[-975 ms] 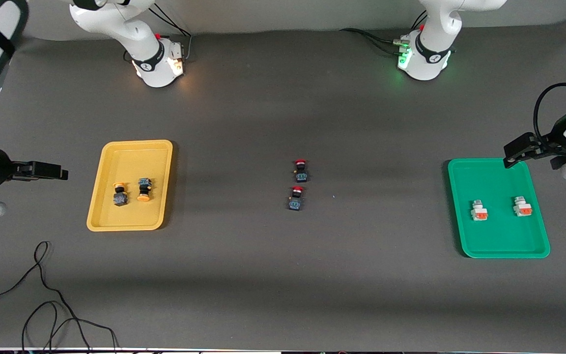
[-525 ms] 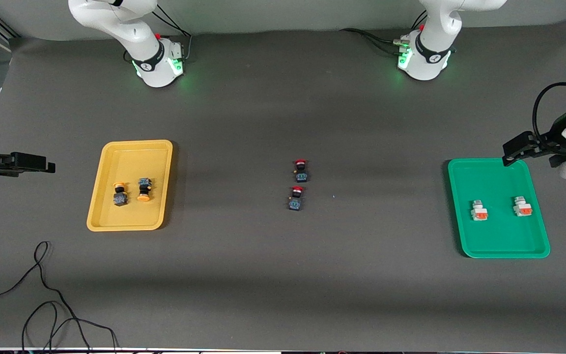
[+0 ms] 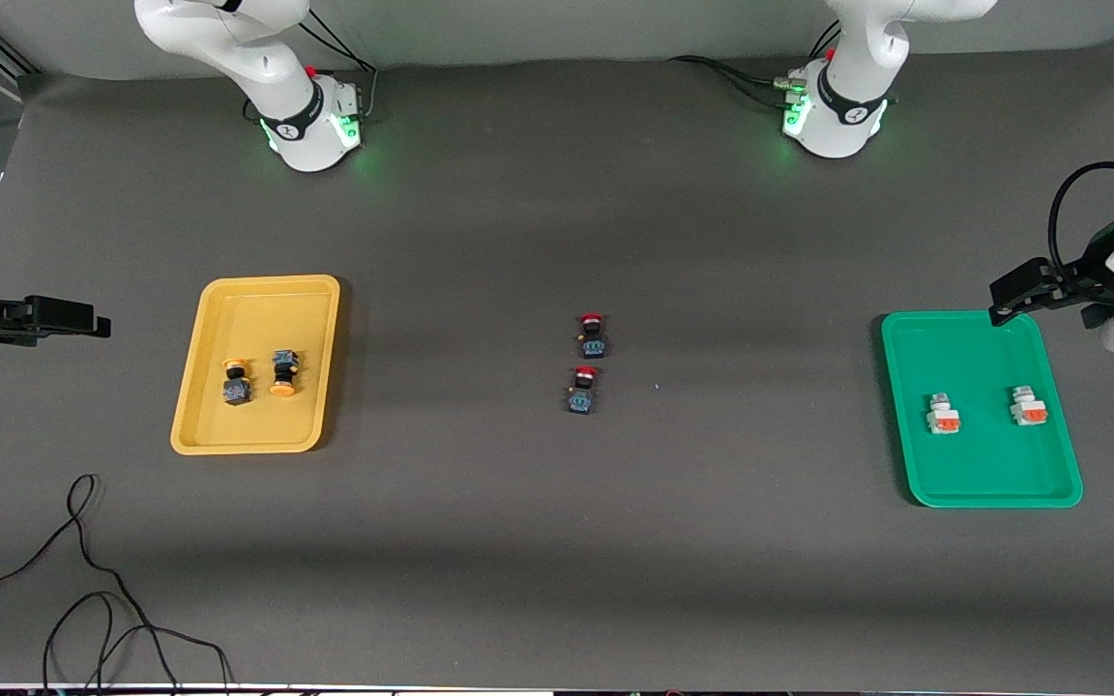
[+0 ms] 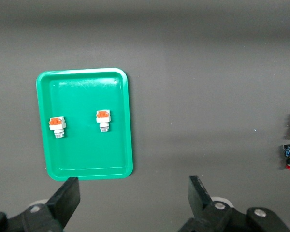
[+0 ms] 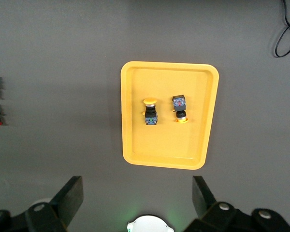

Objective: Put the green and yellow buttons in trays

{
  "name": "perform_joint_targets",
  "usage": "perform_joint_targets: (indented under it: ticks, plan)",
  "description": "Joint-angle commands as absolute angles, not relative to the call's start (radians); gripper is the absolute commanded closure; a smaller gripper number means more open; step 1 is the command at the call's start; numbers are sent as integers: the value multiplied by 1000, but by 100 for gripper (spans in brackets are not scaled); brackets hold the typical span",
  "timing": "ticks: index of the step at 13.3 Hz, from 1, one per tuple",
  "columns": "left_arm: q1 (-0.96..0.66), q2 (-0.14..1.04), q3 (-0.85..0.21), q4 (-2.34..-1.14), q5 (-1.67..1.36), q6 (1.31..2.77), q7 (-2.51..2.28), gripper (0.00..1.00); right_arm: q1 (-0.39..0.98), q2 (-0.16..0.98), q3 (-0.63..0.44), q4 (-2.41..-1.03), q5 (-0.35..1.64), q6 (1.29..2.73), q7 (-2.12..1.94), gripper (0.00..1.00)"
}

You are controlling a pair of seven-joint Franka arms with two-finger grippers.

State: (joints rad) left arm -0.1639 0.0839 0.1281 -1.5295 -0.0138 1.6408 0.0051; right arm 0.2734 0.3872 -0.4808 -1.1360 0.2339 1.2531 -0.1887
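Right gripper (image 3: 98, 327): empty with jaws spread, held up at the right arm's end of the table, clear of the yellow tray (image 3: 219, 440). It has drawn back toward that end over the last second, and now waits.
Yellow tray: sits toward the right arm's end. Two yellow buttons (image 3: 236, 382) lie inside it, side by side near the middle, dark blocks with orange-yellow caps, tipped on their sides and apart from each other.
Red buttons (image 3: 592, 334): two dark blocks with red caps on the bare table mid-way between the trays, one just nearer the front camera than the other. Neither has moved; they are not part of the job.
Green tray (image 3: 992, 493): sits toward the left arm's end. Two green buttons (image 3: 943, 415), white blocks with orange-red ends, lie inside, well apart.
Left gripper (image 3: 1002, 307): empty with jaws spread, hanging over the tray's corner farthest from the front camera. It has hardly shifted over the last second, and waits.
Meaning: all four buttons are in trays and both arms stand off, so the task looks finished; nothing is left to pick.
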Motion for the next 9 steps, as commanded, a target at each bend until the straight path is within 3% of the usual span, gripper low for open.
perform_joint_targets:
  ticks: [1, 6, 9]
  plan:
    - [-175, 78, 138, -1525, -3, 1615, -8, 0, 262, 353, -466, -1155, 210, 1264, -167, 0]
    - [-175, 81, 138, -1525, 2, 1615, -6, 0, 151, 249, -283, -1285, 115, 1347, -163, 0]
    - [-175, 81, 138, -1525, 2, 1615, -6, 0, 143, 140, -253, -1460, 101, 1448, -160, 0]
